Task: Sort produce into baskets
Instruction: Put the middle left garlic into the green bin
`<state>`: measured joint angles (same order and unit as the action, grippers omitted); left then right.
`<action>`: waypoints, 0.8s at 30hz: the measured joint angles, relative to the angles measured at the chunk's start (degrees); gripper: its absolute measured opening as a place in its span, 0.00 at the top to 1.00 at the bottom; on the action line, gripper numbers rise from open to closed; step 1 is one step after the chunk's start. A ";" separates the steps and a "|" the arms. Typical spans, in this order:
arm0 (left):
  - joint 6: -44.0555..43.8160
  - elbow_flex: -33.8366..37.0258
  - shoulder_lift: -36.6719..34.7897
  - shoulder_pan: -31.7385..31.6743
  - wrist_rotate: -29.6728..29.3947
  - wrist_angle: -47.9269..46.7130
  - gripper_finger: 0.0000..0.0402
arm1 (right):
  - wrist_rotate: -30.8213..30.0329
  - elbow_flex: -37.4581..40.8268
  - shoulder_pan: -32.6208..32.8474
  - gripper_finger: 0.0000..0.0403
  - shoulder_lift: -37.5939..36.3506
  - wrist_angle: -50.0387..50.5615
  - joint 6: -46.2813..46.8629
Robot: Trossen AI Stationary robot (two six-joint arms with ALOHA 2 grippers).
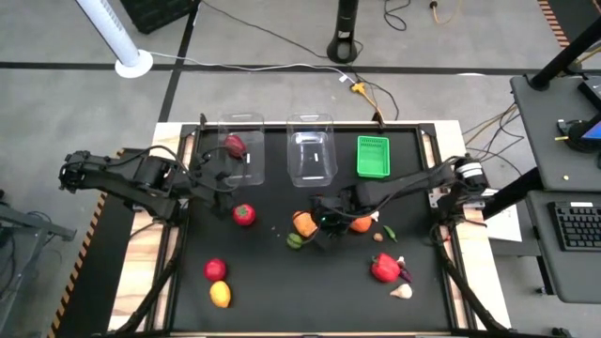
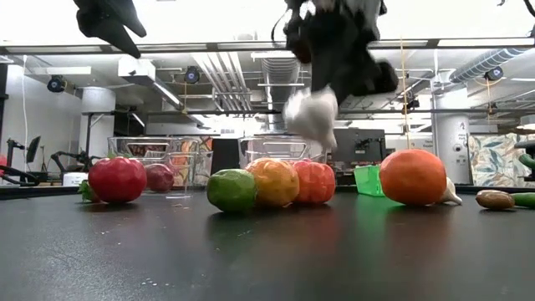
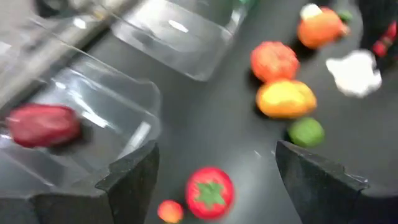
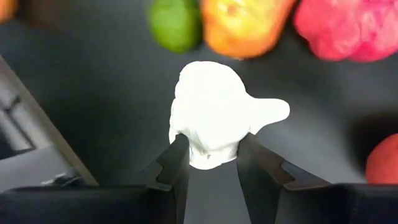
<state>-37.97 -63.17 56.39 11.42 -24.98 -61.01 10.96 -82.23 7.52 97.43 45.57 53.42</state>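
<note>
My right gripper [image 4: 213, 155] is shut on a white garlic piece [image 4: 214, 118], which hangs above the table in the low view [image 2: 311, 115], just over a lime [image 1: 295, 240], a yellow-orange fruit [image 1: 304, 223] and a red-orange one [image 2: 315, 181]. My left gripper [image 3: 217, 180] stands open and high at the left, near a clear tub [image 1: 242, 145] with a dark red piece [image 1: 234, 145] on its floor. A second clear tub [image 1: 312, 150] and a green basket [image 1: 373, 157] stand along the far edge. A tomato [image 1: 244, 214] lies below my left gripper. My right gripper pinches one end of the garlic piece [image 4: 211, 154] between its two fingers, with the rest of the piece sticking out past the fingertips. The fingers slant down from the table's right side. The garlic is lifted clear of the table.
An orange [image 1: 362, 223], a brown piece [image 1: 377, 238], a red pepper [image 1: 384, 268] and another garlic piece [image 1: 402, 292] lie at the near right. A red fruit [image 1: 215, 269] and a yellow one [image 1: 220, 295] lie at the near left. Cables run beyond the far edge.
</note>
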 joint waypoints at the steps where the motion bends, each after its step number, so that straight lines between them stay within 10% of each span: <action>1: -0.03 0.05 0.19 0.00 2.00 0.00 0.25 | -0.01 -0.56 -0.23 0.74 -0.85 0.44 -0.23; 24: -21.88 1.48 0.51 0.15 8.27 -0.46 0.25 | -2.21 -8.91 -25.91 0.74 -8.40 8.30 -23.12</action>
<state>-59.85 -61.69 56.90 11.57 -16.71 -61.48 8.75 -91.15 -18.39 89.03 53.87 30.30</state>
